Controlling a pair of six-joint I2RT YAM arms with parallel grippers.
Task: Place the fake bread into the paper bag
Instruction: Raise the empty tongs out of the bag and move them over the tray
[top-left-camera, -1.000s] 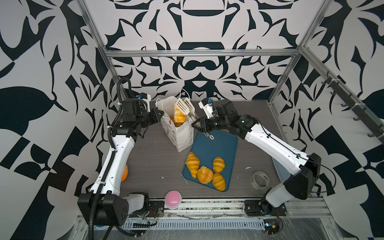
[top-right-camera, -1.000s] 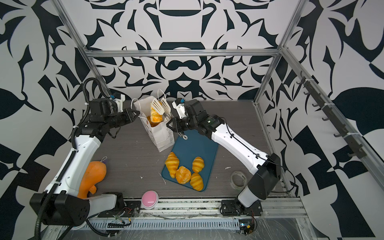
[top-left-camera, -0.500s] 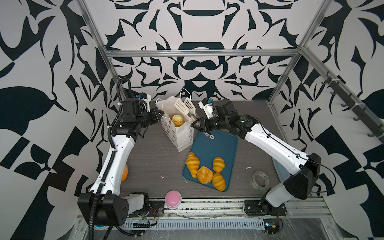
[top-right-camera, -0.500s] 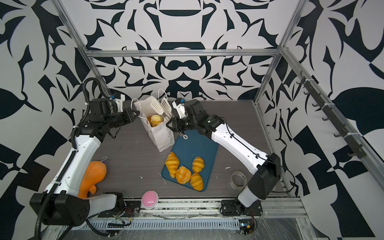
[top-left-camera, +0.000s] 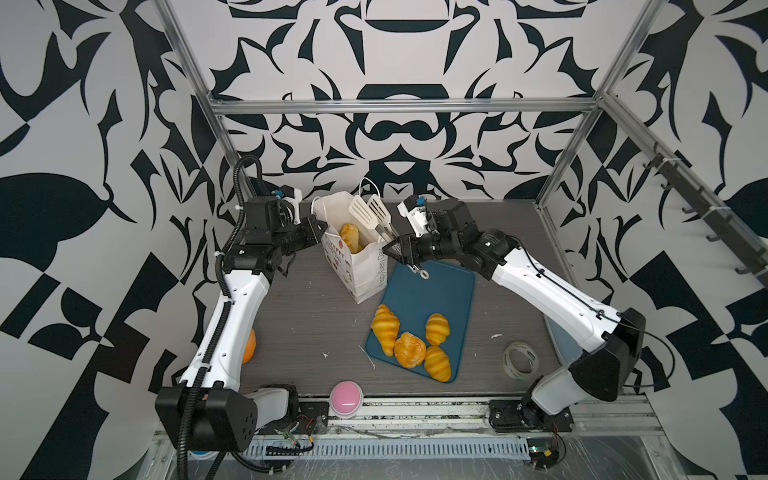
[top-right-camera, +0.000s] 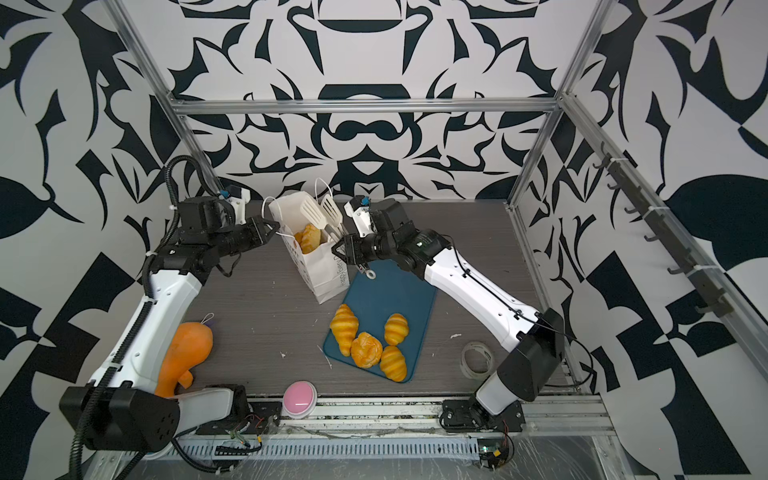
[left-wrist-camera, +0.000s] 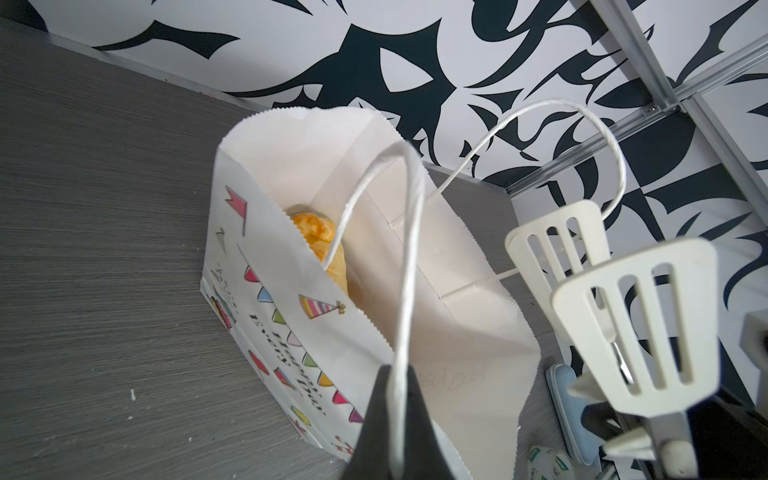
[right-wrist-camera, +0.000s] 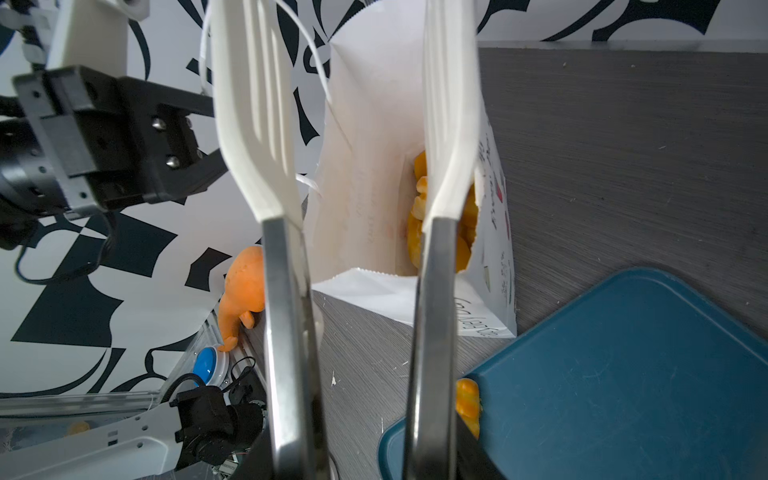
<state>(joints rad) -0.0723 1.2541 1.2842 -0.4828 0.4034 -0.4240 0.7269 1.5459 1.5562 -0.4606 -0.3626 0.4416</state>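
Note:
The white paper bag (top-left-camera: 359, 266) (top-right-camera: 324, 272) (left-wrist-camera: 291, 316) (right-wrist-camera: 365, 187) stands open at the back of the table. A golden piece of fake bread (top-left-camera: 349, 237) (top-right-camera: 309, 238) (left-wrist-camera: 318, 232) (right-wrist-camera: 415, 241) lies inside it. Several more pieces of bread (top-left-camera: 409, 350) (top-right-camera: 365, 350) lie on the blue board. My left gripper (top-left-camera: 318, 227) (top-right-camera: 272, 227) (left-wrist-camera: 395, 374) is shut on the bag's cord handle (left-wrist-camera: 409, 257). My right gripper (top-left-camera: 395, 249) (top-right-camera: 340, 251) (right-wrist-camera: 361, 465), part open, holds white-paddled metal tongs (top-left-camera: 372, 212) (top-right-camera: 324, 214) (left-wrist-camera: 615, 316) (right-wrist-camera: 257, 137). Their paddles stand apart and empty over the bag's mouth.
A blue cutting board (top-left-camera: 440, 291) (top-right-camera: 395, 291) (right-wrist-camera: 623, 374) lies in front of the bag. A tape roll (top-left-camera: 519, 360) sits at the front right and a pink button (top-left-camera: 346, 393) at the front edge. An orange plush toy (top-right-camera: 187, 349) lies by the left arm.
A second ago the tongs pinched a bread piece over the bag's mouth. The paddles have spread, and the piece has dropped and settled inside the bag. The left gripper kept hold of the handle.

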